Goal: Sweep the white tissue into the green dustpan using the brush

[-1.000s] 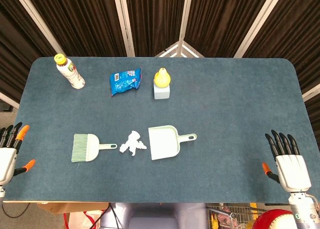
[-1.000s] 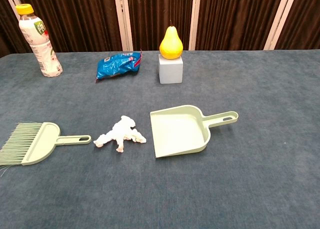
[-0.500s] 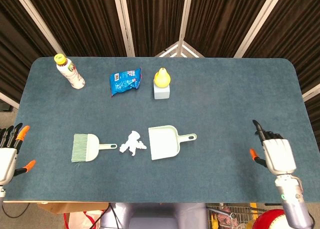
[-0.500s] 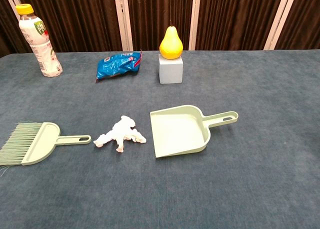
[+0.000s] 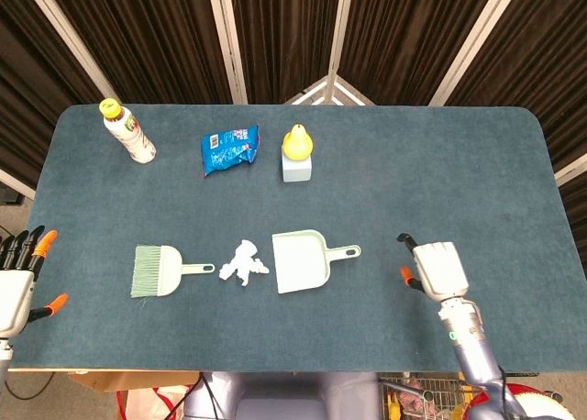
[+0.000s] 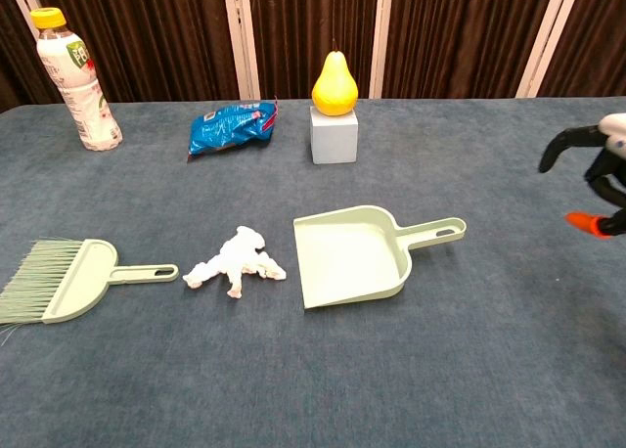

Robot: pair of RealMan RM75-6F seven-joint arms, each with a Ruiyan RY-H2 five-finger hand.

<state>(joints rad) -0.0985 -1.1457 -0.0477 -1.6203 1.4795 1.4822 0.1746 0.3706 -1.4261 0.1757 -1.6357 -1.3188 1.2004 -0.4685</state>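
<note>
A crumpled white tissue [image 5: 243,263] [image 6: 236,262] lies mid-table between the brush and the dustpan. The pale green brush [image 5: 161,270] [image 6: 70,278] lies to its left, bristles pointing left, handle toward the tissue. To the right is the green dustpan [image 5: 303,260] [image 6: 354,253], mouth facing the tissue, handle pointing right. My right hand [image 5: 435,267] [image 6: 595,179] hovers over the table to the right of the dustpan handle, holding nothing, fingers apart. My left hand [image 5: 16,282] stays off the table's left edge, fingers spread and empty; the chest view does not show it.
A drink bottle with a yellow cap [image 5: 127,132] [image 6: 77,77] stands at the back left. A blue snack bag [image 5: 229,149] [image 6: 229,127] lies beside it. A yellow pear on a grey block [image 5: 296,153] [image 6: 335,108] stands behind the dustpan.
My right hand has moved left from the table's right edge toward the dustpan handle and entered the chest view. The left hand and the objects have stayed put.
</note>
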